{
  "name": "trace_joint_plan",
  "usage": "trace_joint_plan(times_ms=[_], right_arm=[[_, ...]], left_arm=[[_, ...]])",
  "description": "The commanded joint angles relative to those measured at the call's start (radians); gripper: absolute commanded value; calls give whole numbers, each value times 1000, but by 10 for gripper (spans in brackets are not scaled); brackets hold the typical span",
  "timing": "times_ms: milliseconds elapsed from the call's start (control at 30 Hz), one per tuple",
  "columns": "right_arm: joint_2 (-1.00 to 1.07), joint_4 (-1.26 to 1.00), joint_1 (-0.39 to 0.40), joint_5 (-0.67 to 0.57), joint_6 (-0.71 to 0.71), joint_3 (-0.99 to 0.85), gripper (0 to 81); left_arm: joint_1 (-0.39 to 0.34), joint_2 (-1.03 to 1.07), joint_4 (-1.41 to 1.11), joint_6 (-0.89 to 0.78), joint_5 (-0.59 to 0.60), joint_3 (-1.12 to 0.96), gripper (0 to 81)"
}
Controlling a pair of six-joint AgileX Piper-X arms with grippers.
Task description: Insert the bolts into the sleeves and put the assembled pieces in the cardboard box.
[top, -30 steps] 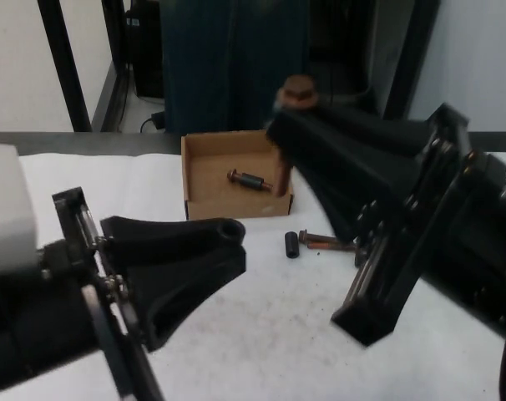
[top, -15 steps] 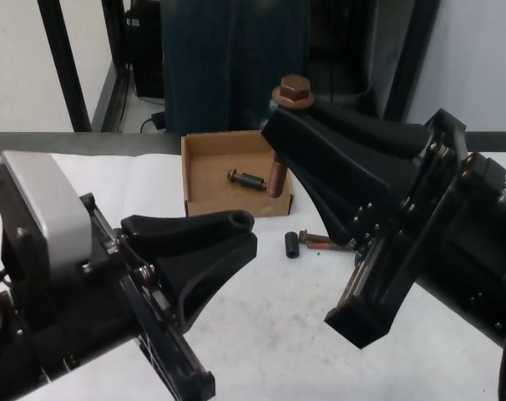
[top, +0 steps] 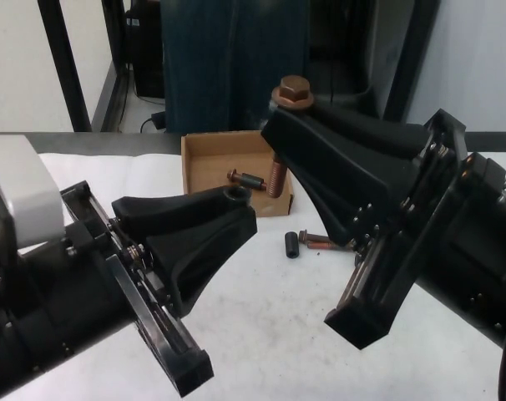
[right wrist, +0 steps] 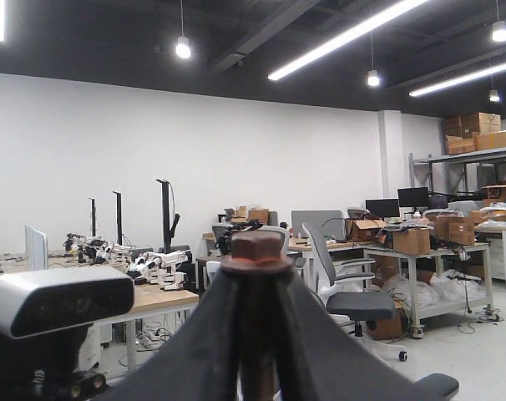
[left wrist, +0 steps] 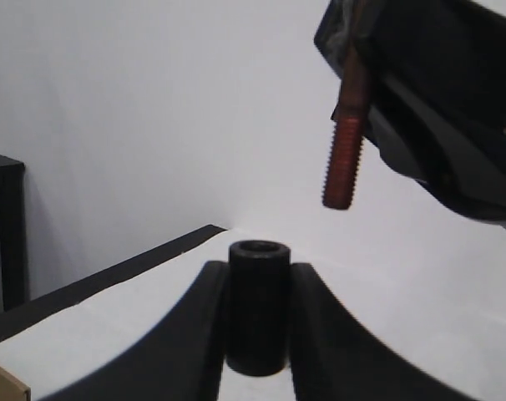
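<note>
Above the white surface [top: 261,334], left gripper [left wrist: 258,271] clamps a black cylindrical sleeve [left wrist: 257,326] upright; right gripper [right wrist: 257,280] holds a copper-coloured hex bolt [left wrist: 340,163] tip-down, off-line from its bore. Best to centre the tip, keep it vertical, then lower.

Above held sleeve [top: 235,195]: open air for you; held bolt [top: 275,177] hangs at its 2 o'clock.
Bench [top: 261,334], 5 o'clock of cardboard box [top: 204,149]: loose sleeve [top: 291,245] and loose bolt [top: 320,241] lie well below you.
</note>
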Motion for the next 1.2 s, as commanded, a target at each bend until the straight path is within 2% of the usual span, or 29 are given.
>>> trace_joint_plan(times_ms=[0, 400, 733, 1167], right_arm=[[0, -20, 2, 3, 7, -4, 2], [0, -20, 8, -6, 19, -4, 2], [0, 7, 49, -6, 22, -4, 2], [0, 11, 49, -6, 14, -4, 2]], left_arm=[[-7, 1, -32, -51, 48, -12, 9], [-7, 1, -32, -83, 89, -12, 9], [-9, 1, -34, -83, 145, -12, 9], [-9, 1, -78, -74, 146, -12, 9]])
